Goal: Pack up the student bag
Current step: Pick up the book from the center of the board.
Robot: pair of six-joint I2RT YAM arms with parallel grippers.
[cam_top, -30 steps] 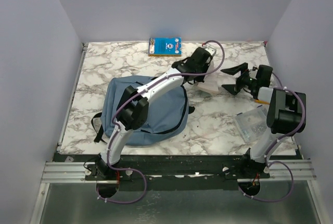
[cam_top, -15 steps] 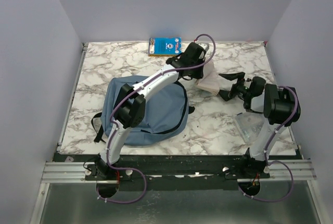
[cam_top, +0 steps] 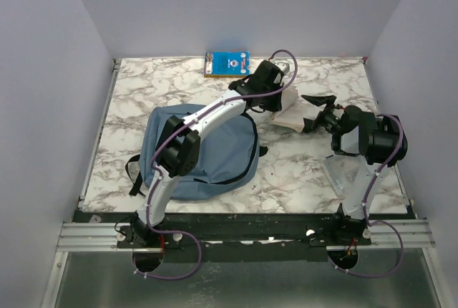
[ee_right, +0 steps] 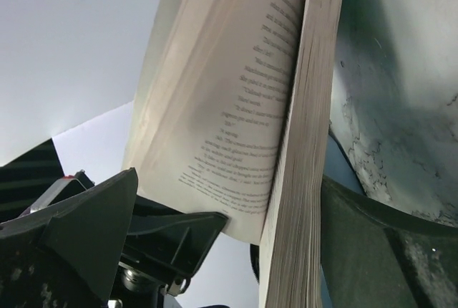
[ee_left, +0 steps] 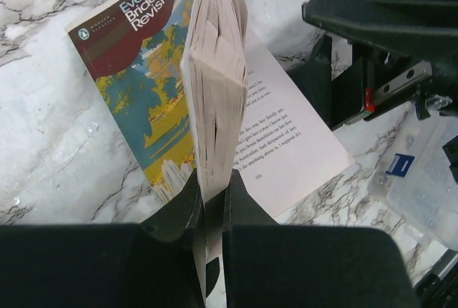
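Observation:
The student bag [cam_top: 215,157], dusty blue with black straps, lies flat at the table's left centre. My left arm reaches over it. A paperback book [cam_top: 290,114] lies open right of the bag, its yellow and blue cover [ee_left: 143,86] on the marble. My left gripper [ee_left: 212,183] is shut on a thick wad of its pages [ee_left: 218,93], holding them upright above a flat printed page [ee_left: 286,129]. My right gripper [cam_top: 315,111] stands open at the book's right side. In the right wrist view the book's page block [ee_right: 308,179] stands between its spread fingers [ee_right: 79,236].
A blue book [cam_top: 227,64] lies at the back edge of the table. A clear plastic box [cam_top: 343,172] sits on the right near my right arm, also seen in the left wrist view [ee_left: 436,186]. Walls close in the table on three sides.
My right gripper has barely moved and is still beside the open book. My left gripper stayed in place with the pages still in it.

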